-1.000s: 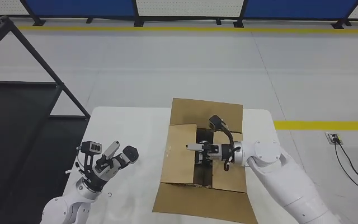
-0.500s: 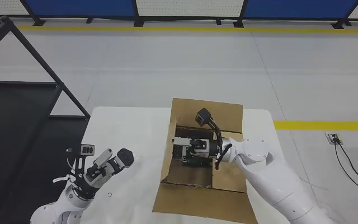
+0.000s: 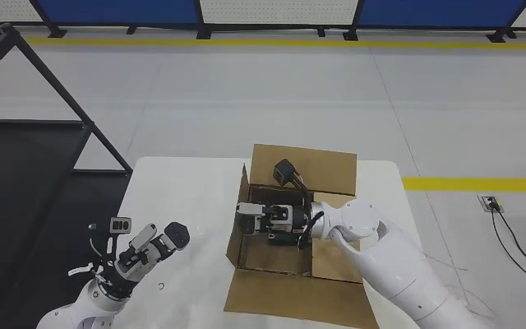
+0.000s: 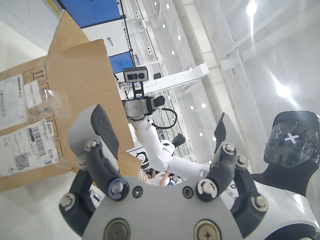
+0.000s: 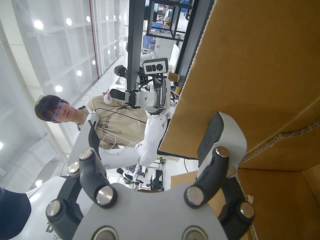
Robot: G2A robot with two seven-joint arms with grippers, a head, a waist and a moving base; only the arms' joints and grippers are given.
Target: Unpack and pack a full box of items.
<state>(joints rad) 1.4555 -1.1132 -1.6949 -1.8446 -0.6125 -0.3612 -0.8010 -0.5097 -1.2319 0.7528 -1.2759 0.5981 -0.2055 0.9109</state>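
A: Top view first. Where does the box sit?
B: The cardboard box is on the white bench, right of centre. Its far and near flaps lie folded outward and the left flap stands upright. There are dark items at the bottom, too dim to tell apart

A: And the arms?
B: The right arm reaches across the opening, with the right pincer at the inner side of the upright flap, above the items. The left pincer is well apart from the box, over the near left part of the bench, fingers spread

A: Left wrist view?
B: The left pincer is wide, with nothing between the ribbed pads. Beyond it is the box's outer wall, carrying paper labels and clear tape. The right arm's wrist camera shows past the flap edge

A: Right wrist view?
B: The right pincer is wide and holds nothing. The left flap runs along one finger, and its corner lies between the two fingers. Whether pad and cardboard touch, I cannot tell. The box's inner wall is behind that finger. The left arm is farther off, past the flap edge
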